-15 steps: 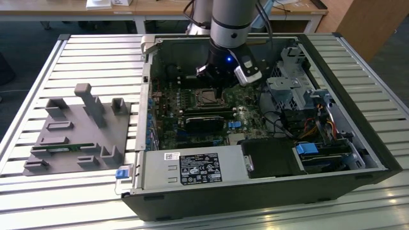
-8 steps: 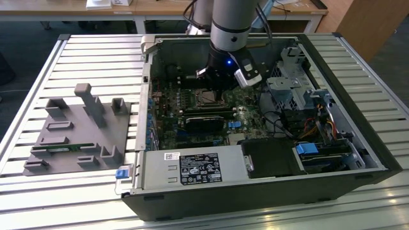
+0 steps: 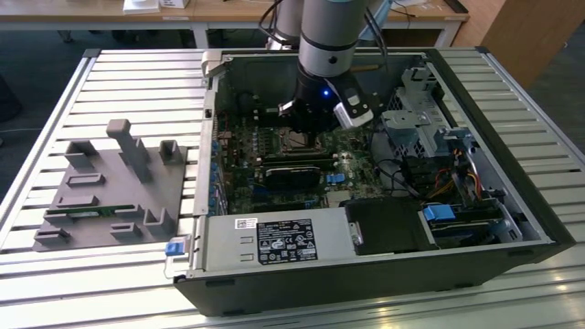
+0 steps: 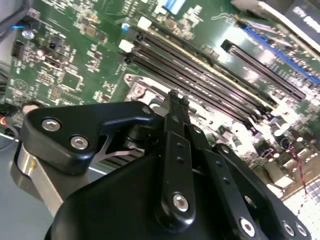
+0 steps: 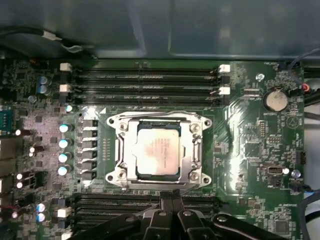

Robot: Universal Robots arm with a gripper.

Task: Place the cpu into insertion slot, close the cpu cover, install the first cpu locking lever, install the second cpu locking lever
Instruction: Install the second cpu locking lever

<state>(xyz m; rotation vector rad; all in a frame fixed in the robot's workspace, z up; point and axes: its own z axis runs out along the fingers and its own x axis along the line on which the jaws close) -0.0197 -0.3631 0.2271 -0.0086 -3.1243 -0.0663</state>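
One arm: a single robot arm (image 3: 327,41) reached down into the open computer case (image 3: 512,205), which lay on a slatted table (image 3: 137,89).
Gripper, exterior view: the gripper (image 3: 302,129) hung over the motherboard (image 3: 265,199), just at 12 o'clock from the socket area.
Gripper, wrist views: the gripper (image 5: 170,196) sat at the socket's edge in the first wrist view; in the second wrist view the gripper (image 4: 176,98) had its tips low over the board beside the memory slots (image 4: 210,75).
Fingers: the slim black fingers (image 4: 175,145) were pressed together, clenched, with nothing seen between them.
Cpu: the cpu (image 5: 157,149), silvery-grey topped, lay flat and square inside the insertion slot (image 5: 134,171).
Cpu cover: the cpu cover (image 5: 196,150) lay down around the chip, its window framing the metal top.
Locking levers: a thin lever could be made out along the frame's edges, but whether latched could not be told.
Memory slots: long black memory slots (image 5: 145,80) ran along two opposite sides of the socket.
Grey fixture: a grey moulded fixture (image 3: 114,185) rested on the table at 9 o'clock from the case, well apart from the gripper.
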